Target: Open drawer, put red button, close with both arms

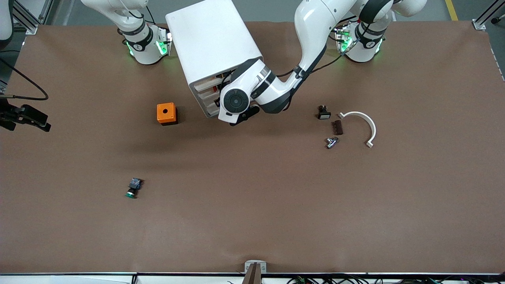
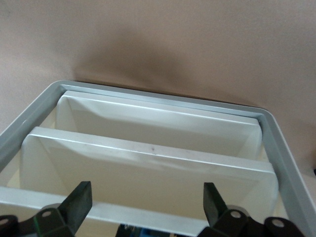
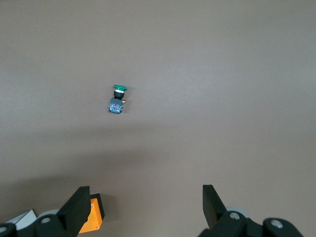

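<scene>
The white cabinet (image 1: 213, 43) stands between the arms' bases, its tray-drawers (image 1: 205, 96) facing the front camera. The left arm's wrist (image 1: 236, 101) is right at the drawer fronts and hides its gripper there. In the left wrist view my left gripper (image 2: 146, 202) is open and empty over the white drawer trays (image 2: 148, 163); I cannot tell which tray is which. Something dark and bluish (image 2: 133, 232) shows under the fingers. A red cap shows in the drawers in the front view. My right gripper (image 3: 143, 207) is open and empty, high over the table and at the left edge of the front view.
An orange box (image 1: 166, 113) stands beside the cabinet, toward the right arm's end. A green-capped button (image 1: 133, 188) lies nearer the front camera. A black switch (image 1: 323, 112), brown piece (image 1: 337, 127), metal part (image 1: 331, 142) and white curved bracket (image 1: 363, 126) lie toward the left arm's end.
</scene>
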`<state>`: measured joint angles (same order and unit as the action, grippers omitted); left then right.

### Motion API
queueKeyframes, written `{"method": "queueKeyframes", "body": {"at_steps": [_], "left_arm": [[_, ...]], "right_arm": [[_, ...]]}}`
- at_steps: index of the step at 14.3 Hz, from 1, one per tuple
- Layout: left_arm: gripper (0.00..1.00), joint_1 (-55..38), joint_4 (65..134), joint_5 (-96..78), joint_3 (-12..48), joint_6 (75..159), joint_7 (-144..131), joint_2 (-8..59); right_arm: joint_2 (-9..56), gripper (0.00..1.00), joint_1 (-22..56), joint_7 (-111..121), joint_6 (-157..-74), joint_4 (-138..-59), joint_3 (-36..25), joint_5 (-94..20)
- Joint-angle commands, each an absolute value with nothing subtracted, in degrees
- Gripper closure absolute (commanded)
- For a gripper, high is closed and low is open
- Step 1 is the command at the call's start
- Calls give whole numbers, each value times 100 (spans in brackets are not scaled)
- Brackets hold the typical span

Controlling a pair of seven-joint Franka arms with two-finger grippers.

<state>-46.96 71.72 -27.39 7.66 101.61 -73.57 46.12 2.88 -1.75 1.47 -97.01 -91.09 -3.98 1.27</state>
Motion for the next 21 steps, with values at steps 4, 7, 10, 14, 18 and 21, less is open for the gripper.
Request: {"method": "queueKeyframes", "body": {"at_steps": [4,7,10,14,18,21], "left_arm": [[1,-4080,7084,-1988,747,10107,-7234,4159],[1,-3351,7066,-1689,747,10099,-6664,3527],[1,-2963,7102,-978,738,9636,-6040,2928],[1,-2165,7110,-493,756,8431,-4637,2313],[1,-1127,7163,-237,765,7788,-2720,1838],[1,-442,7364,-211,756,7743,-1647,1557]], "right_arm": [[17,0,-88,-220,-9703,-9360,-404,202],[44,0,-114,-229,-9650,-9343,-413,176],[44,0,-123,-220,-9685,-9334,-422,149],[44,0,-114,-220,-9659,-9325,-413,149],[44,0,-114,-220,-9642,-9325,-413,149],[44,0,-123,-220,-9642,-9325,-422,149]]}}
